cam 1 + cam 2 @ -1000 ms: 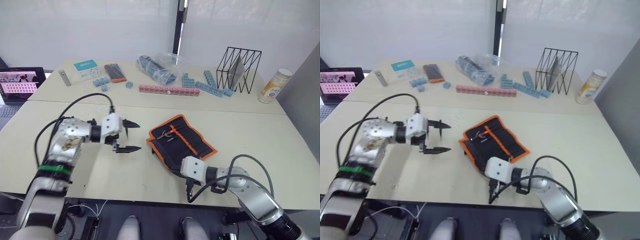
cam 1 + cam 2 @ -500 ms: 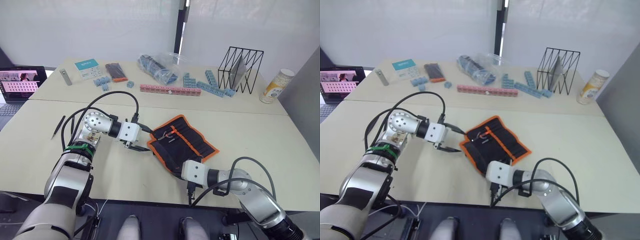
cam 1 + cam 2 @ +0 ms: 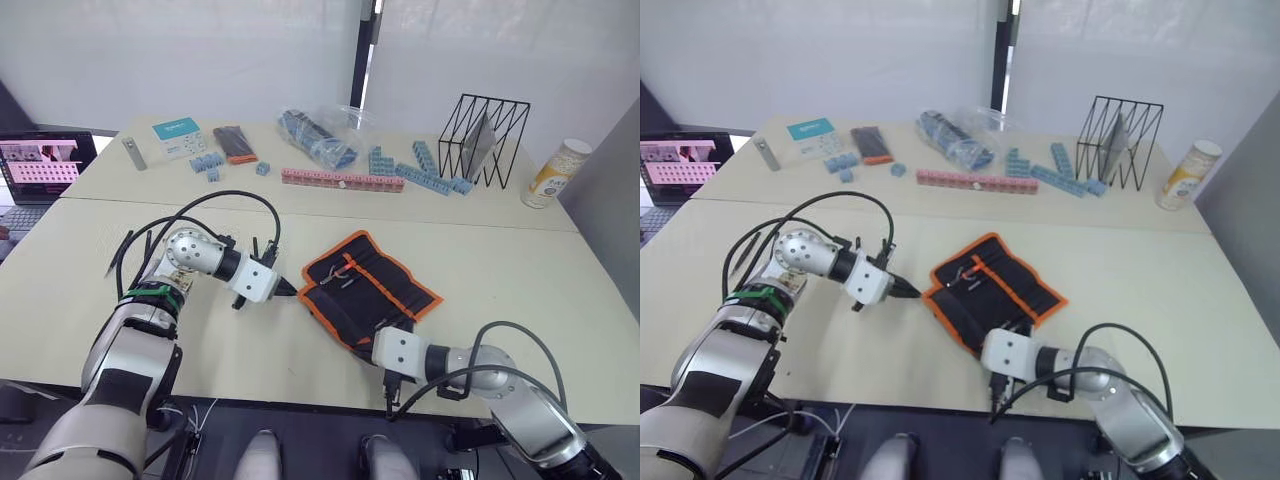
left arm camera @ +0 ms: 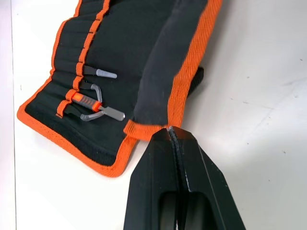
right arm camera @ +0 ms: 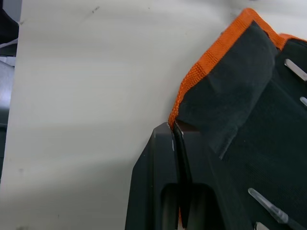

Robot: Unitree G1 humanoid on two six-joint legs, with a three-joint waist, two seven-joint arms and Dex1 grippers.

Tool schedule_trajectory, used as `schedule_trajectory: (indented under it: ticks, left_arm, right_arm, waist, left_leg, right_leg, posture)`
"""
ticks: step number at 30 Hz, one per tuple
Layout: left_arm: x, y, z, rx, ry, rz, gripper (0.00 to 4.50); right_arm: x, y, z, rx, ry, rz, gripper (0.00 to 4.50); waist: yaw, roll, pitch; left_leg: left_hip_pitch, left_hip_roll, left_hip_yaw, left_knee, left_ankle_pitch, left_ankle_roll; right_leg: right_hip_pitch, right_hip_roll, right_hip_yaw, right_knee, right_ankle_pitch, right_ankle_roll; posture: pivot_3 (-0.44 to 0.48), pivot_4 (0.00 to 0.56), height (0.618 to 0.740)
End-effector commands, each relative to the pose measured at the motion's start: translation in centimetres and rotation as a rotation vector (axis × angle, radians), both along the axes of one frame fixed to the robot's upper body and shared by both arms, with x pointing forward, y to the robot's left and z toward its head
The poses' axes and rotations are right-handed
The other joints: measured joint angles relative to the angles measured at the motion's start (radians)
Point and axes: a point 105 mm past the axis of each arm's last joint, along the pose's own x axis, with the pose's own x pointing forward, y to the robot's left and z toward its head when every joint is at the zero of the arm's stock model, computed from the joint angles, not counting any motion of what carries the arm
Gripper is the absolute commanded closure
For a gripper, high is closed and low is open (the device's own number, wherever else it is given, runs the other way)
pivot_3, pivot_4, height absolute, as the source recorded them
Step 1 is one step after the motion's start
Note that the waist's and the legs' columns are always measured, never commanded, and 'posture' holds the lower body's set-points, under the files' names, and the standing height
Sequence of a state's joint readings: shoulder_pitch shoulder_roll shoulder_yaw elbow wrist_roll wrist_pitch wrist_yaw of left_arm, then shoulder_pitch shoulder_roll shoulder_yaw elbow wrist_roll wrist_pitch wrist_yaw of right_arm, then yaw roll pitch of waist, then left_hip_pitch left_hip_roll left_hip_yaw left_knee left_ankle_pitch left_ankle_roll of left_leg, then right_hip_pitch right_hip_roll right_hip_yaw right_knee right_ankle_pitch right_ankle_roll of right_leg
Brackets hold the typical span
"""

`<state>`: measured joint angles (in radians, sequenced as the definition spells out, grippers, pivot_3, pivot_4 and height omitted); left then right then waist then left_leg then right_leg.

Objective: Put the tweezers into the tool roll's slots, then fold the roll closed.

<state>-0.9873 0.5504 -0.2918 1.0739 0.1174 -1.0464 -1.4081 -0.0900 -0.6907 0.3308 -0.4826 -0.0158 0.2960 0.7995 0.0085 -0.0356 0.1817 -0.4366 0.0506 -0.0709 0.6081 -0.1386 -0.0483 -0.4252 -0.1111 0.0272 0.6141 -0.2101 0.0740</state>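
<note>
Left wrist view: left hand [image 4: 169,130] is closed on the tool roll [image 4: 120,62] corner. Right hand [image 5: 173,125] is clamped on the opposite orange edge. Roll lies open on the tabletop [image 3: 520,270].

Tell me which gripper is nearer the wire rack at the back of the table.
Left. The left gripper sits at the tool roll's left edge, mid-table; the right gripper sits at the roll's near edge, farther from the wire rack.
</note>
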Motion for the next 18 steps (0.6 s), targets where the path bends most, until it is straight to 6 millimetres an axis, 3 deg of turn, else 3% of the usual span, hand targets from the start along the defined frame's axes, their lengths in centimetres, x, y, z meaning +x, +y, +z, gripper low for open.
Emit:
schedule_trajectory:
  ticks: [1, 11, 15, 18]
  left_arm:
    - [-0.5, 0.5, -0.2, -0.017, -0.056, -0.010, 4.49]
    - [-2.3, 1.5, -2.2, -0.097, -0.064, 0.019, 4.49]
    - [-1.9, 1.1, -1.1, -0.176, -0.057, 0.053, 4.49]
    - [-1.3, 1.5, 0.0, -0.278, 0.096, 0.138, 4.49]
  right_arm:
    - [-0.6, 0.1, 1.5, 0.041, -0.029, 0.012, 4.50]
    - [-2.0, 0.8, 1.7, 0.063, -0.011, 0.050, 4.50]
    - [-2.0, 1.0, 1.5, 0.060, -0.011, 0.051, 4.50]
    - [-1.8, 0.9, 1.3, 0.052, -0.014, 0.047, 4.50]
  waist:
    - [-0.001, 0.000, 0.000]
    - [0.001, 0.000, 0.000]
    - [0.002, 0.000, 0.000]
    - [0.002, 0.000, 0.000]
  left_leg:
    - [0.000, 0.000, 0.000, 0.000, 0.000, 0.000]
    - [0.002, 0.000, 0.000, 0.001, 0.000, 0.000]
    - [0.002, 0.000, 0.000, 0.002, 0.000, 0.000]
    - [0.002, 0.000, 0.000, 0.002, 0.000, 0.000]
  right_leg:
    - [0.000, 0.000, 0.000, 0.000, 0.000, 0.000]
    - [0.001, 0.000, 0.000, 0.003, 0.000, -0.001]
    - [0.001, 0.000, 0.000, 0.003, 0.000, -0.001]
    - [0.001, 0.000, 0.000, 0.003, 0.000, -0.001]
  posture:
    - [0.000, 0.150, 0.721]
    - [0.000, 0.150, 0.721]
    - [0.000, 0.150, 0.721]
    - [0.000, 0.150, 0.721]
